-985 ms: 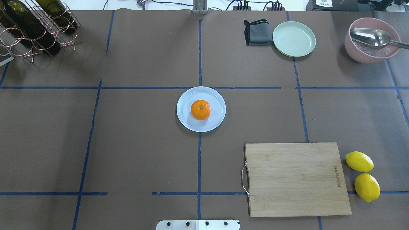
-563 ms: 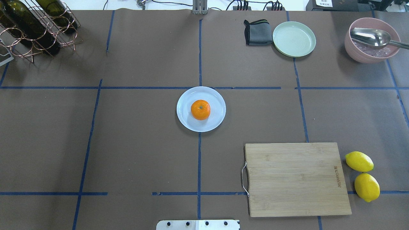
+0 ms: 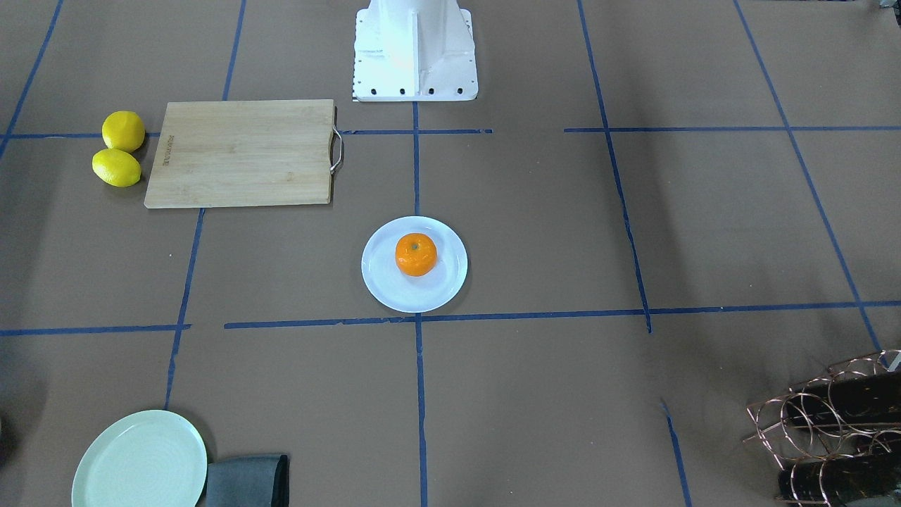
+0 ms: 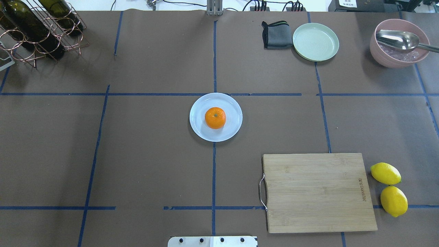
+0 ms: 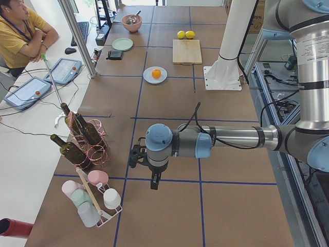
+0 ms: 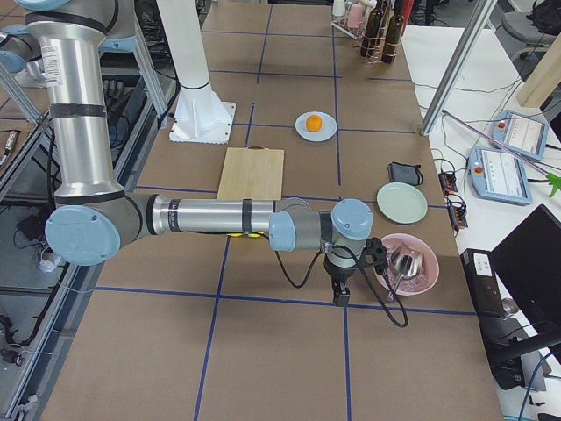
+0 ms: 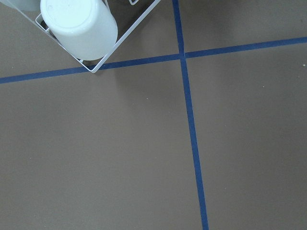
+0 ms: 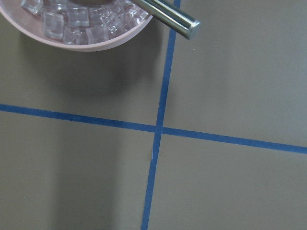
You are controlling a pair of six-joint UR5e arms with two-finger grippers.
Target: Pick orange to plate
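Observation:
The orange [image 4: 215,117] [image 3: 415,254] rests in the middle of the white plate [image 4: 199,120] [image 3: 383,279] at the table's centre, with nothing touching it. Neither gripper shows in the overhead or front-facing views. My left gripper [image 5: 153,181] hangs over the table far from the plate, beside the bottle rack, and shows only in the exterior left view. My right gripper [image 6: 339,294] hangs near the pink bowl and shows only in the exterior right view. I cannot tell whether either is open or shut.
A wooden cutting board [image 4: 317,192] lies front right with two lemons [image 4: 386,173] beside it. A pale green plate [image 4: 315,42], grey cloth [image 4: 276,34] and pink bowl [image 4: 387,58] with ice and spoon stand at the back right. A wine-bottle rack [image 4: 34,27] fills the back left.

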